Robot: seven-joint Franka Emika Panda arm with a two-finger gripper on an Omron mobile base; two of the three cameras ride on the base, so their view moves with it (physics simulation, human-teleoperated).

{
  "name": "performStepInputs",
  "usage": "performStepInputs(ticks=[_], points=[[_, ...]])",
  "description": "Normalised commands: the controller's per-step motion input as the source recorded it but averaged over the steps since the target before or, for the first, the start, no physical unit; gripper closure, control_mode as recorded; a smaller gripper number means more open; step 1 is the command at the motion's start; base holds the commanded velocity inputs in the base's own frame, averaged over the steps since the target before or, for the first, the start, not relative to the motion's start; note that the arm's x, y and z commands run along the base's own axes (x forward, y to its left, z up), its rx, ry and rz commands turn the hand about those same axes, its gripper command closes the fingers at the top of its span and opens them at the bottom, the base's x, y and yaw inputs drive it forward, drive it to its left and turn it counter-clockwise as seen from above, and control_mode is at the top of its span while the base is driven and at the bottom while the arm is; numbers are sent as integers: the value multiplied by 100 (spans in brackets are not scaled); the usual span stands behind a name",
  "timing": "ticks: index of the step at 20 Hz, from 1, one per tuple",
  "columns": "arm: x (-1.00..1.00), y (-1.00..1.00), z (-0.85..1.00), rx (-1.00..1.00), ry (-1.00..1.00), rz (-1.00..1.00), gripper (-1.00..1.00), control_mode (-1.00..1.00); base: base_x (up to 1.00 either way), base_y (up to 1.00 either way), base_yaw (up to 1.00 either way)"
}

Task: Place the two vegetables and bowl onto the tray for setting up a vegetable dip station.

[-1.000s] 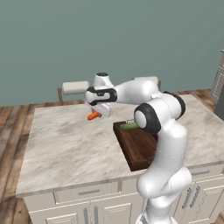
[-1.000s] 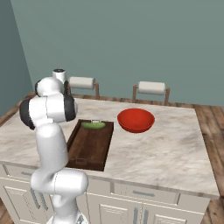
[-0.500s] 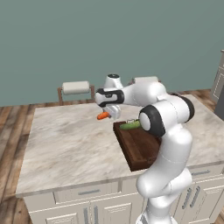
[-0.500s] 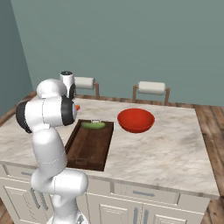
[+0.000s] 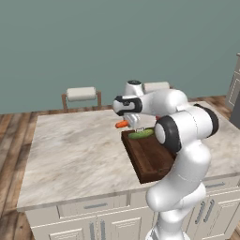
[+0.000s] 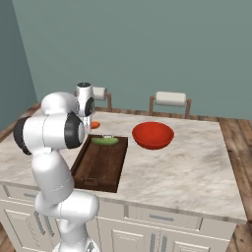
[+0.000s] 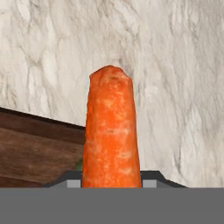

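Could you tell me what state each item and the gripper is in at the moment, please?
Carrot: held in the gripper, lifted above the counter near the tray's far end.
Cucumber: lying on the tray at its far end.
Bowl: upright on the counter beside the tray, not on it.
Tray: flat on the counter, holding the cucumber.
Gripper: shut on the carrot.

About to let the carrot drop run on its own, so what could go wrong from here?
1. The gripper holds the carrot above bare counter, short of the tray; an early release would likely miss.
2. The cucumber lies at the tray's far end; the carrot could knock it.
3. The bowl sits off the tray, which has limited room.
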Motion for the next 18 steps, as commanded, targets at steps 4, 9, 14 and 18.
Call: performStepInputs(ticks=[4,9,14,18], points=[[-18,-52,0,0,0,-10,100,-100,0,0,0],[-19,-49,0,0,0,-6,100,-100,0,0,0],[-14,-38,0,0,0,-5,100,-100,0,0,0],[-14,-35,0,0,0,-3,100,-100,0,0,0]])
